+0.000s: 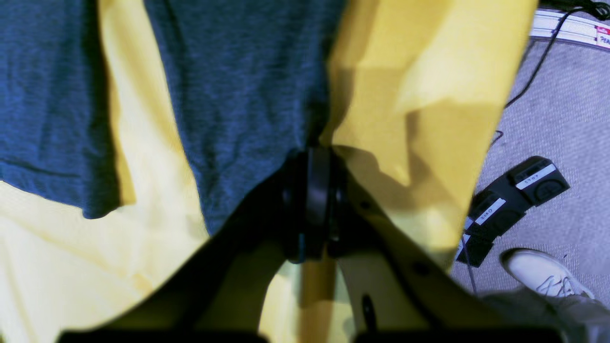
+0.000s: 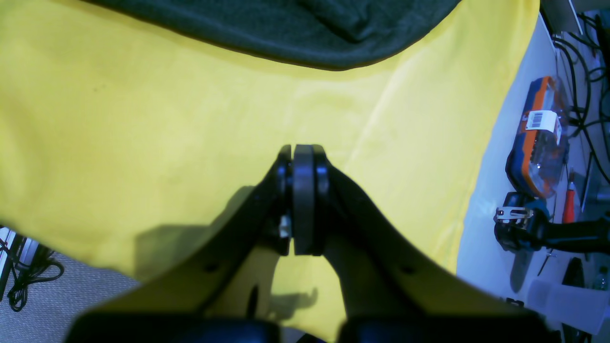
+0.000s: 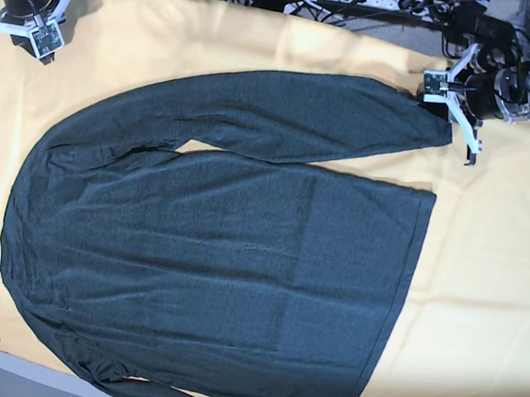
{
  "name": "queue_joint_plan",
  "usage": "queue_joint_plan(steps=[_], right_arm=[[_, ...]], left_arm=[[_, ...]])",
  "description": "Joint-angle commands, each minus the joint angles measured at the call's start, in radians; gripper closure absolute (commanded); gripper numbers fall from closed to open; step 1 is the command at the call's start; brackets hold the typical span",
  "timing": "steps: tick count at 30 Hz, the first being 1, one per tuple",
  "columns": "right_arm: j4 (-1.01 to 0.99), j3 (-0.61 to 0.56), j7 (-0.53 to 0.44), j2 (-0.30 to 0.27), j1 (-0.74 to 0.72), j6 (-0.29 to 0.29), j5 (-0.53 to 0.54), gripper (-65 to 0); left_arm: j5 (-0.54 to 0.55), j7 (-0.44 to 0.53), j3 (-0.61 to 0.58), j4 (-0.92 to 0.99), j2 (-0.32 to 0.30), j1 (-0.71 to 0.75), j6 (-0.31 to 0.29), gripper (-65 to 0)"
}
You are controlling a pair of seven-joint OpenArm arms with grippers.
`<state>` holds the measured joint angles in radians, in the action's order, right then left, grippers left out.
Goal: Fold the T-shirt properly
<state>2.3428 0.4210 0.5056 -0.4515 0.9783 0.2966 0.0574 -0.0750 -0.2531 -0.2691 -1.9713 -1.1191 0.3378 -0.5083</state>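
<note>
The T-shirt point(image 3: 220, 270) lies almost flat, barely folded; left end effector point(image 3: 444, 92) pinches a sleeve cuff point(image 3: 425, 121), right end effector point(image 3: 38, 31) hangs pressed together, empty.

T-shirt: spread flat, unfolded.

My inspection finds the T-shirt point(image 3: 220, 270) a dark charcoal heathered knit, long-sleeved, no print, lying flat and face-wide across the table. In the base view the neck end points to the view's left, the plain hem runs along its right side. One sleeve stretches along the upper edge, its cuff at the upper right; a narrow wedge of bare surface shows between sleeve and body. The lower edge reaches the table's near border.
</note>
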Motion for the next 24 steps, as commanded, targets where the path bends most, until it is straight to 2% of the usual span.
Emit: queue_joint_plan(steps=[1, 18, 21, 24], right_arm=[[0.013, 0.007, -0.014, -0.011, 0.008, -0.009, -0.005, 0.0], [0.013, 0.007, -0.015, -0.011, 0.008, -0.008, -0.005, 0.0], [0.013, 0.007, -0.015, -0.011, 0.008, 0.0, -0.005, 0.0], [0.013, 0.007, -0.024, -0.012, 0.007, 0.036, -0.005, 0.0]], left_arm=[[0.0, 0.008, 0.01, -0.027, -0.026, -0.021, 0.02, 0.0], [0.002, -0.018, 0.01, -0.092, -0.026, -0.037, 0.021, 0.0], [-0.002, -0.017, 0.01, -0.093, -0.026, -0.04, 0.054, 0.0], [-0.001, -0.018, 0.01, -0.112, -0.026, -0.076, 0.08, 0.0]])
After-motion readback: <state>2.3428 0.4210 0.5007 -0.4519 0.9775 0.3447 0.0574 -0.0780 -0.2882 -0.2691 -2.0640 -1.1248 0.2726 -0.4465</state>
